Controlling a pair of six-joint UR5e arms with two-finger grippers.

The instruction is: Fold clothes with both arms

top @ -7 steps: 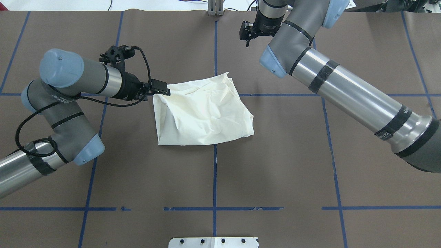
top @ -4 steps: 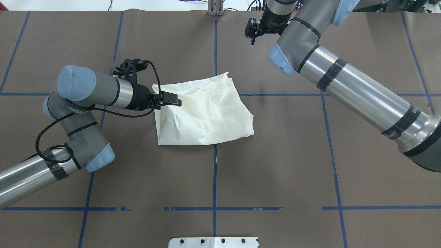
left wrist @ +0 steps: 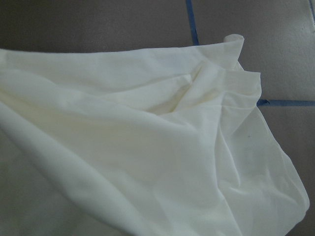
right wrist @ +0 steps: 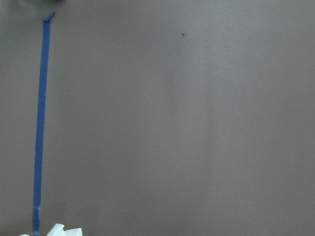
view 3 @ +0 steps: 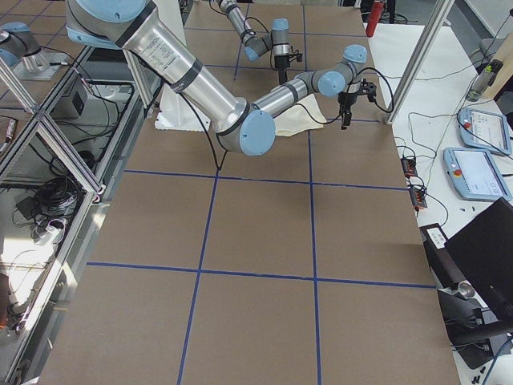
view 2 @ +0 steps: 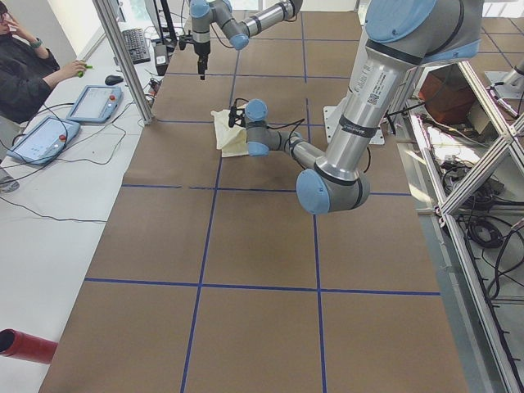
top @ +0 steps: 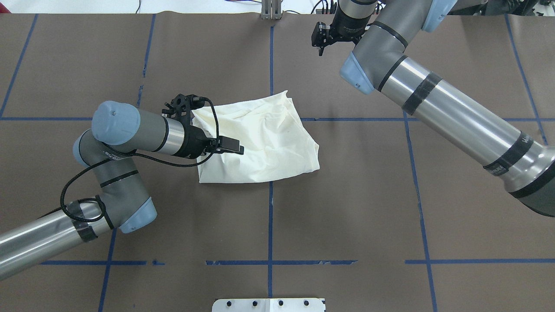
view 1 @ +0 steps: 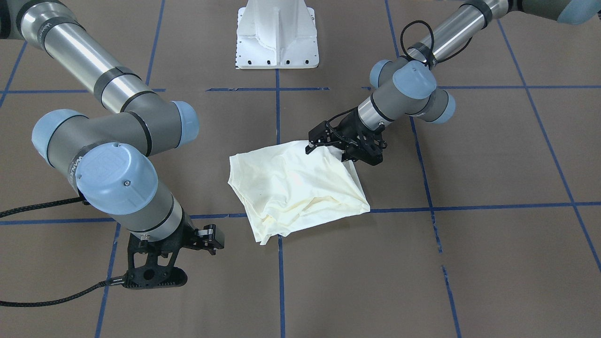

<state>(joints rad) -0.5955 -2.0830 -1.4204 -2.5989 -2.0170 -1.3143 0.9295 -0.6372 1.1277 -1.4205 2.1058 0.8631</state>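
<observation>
Your left tool [top: 232,149] hangs over the near-left part of the T-shirt [top: 269,143], fingertips aimed across it toward the right arm's side. It is released, not clenched on cloth.

The shirt lies crumpled, roughly four-sided and plain side up, on the tabletop [top: 368,195]. Most of it spreads ahead of that tool's tips. Its long axis runs roughly along the tool's pointing line, and its peaked corner points off to the far side of the tool, away from the robot.

Your right tool [top: 321,43] hangs well apart from the shirt, beyond that peaked corner, over bare tabletop near a blue tape line [top: 271,56]. No cloth shows in it, though its jaw state cannot be read.
</observation>
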